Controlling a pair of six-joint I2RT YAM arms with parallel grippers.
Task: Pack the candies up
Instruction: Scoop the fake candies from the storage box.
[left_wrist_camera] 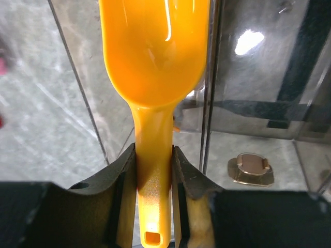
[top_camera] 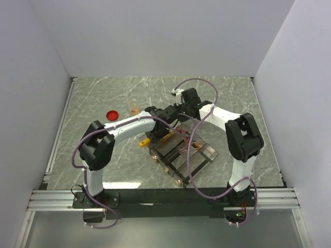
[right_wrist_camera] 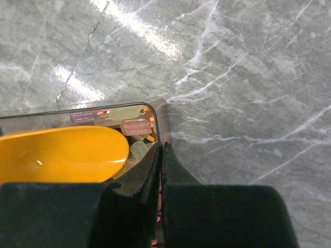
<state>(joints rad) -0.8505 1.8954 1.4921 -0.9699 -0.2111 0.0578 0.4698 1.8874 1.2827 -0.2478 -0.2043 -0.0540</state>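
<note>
My left gripper (left_wrist_camera: 154, 155) is shut on the handle of a yellow-orange scoop (left_wrist_camera: 155, 62). The scoop's empty bowl points ahead, next to a clear container's wall (left_wrist_camera: 209, 77). In the right wrist view the scoop bowl (right_wrist_camera: 62, 155) lies over the candies (right_wrist_camera: 135, 126), pink and pale green pieces in the rounded corner of a clear container (right_wrist_camera: 154, 111). My right gripper (right_wrist_camera: 162, 150) is shut on that container's thin wall. From above, the left gripper (top_camera: 158, 126) and right gripper (top_camera: 174, 111) meet at the far end of the clear box (top_camera: 207, 155).
A flat round red lid (top_camera: 112, 114) lies on the marble table to the left, with a clear jar holding something orange beside it. A small brass-coloured piece (left_wrist_camera: 251, 169) shows through the clear wall. White walls close the table on three sides.
</note>
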